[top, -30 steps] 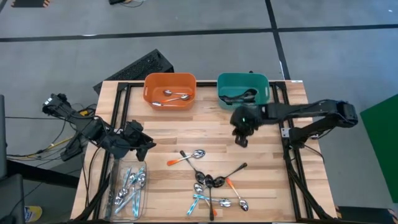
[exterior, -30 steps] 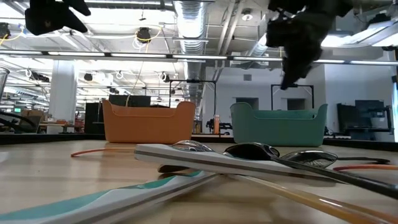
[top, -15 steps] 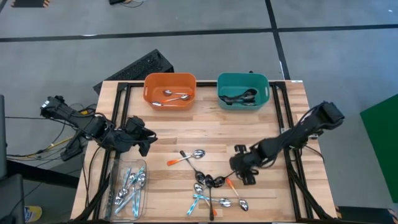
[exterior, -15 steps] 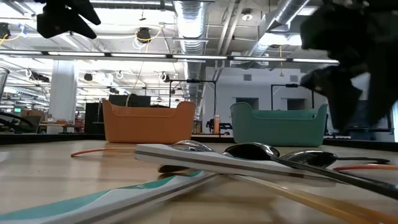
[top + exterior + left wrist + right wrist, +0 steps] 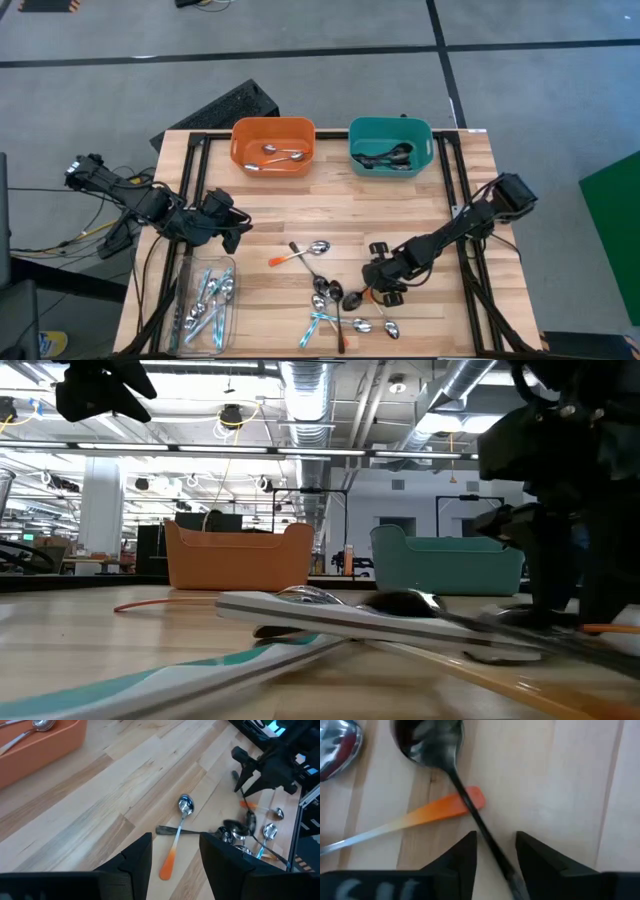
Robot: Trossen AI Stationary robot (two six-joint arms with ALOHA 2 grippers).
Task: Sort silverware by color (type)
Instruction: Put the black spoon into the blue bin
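Sorting bins are set along the upper edge of the light wooden table (image 5: 330, 215): a rounded orange plastic bin (image 5: 273, 146) with three silvery spoons, a teal plastic bin (image 5: 391, 145) with dark ones, and a clear tray (image 5: 210, 300) at lower left for blue-handled ones. Right gripper (image 5: 384, 284), fingers parted narrowly, is lowered astride a black-handled spoon (image 5: 451, 767) crossing an orange-handled spoon (image 5: 427, 815), apparently for pickup. Left gripper (image 5: 228, 222) is parked partly open at centre left.

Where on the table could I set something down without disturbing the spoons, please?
Bare wood lies between the orange bin and the loose spoon pile, and beside the teal bin. It is crowded at the pile, where the right end effector works.
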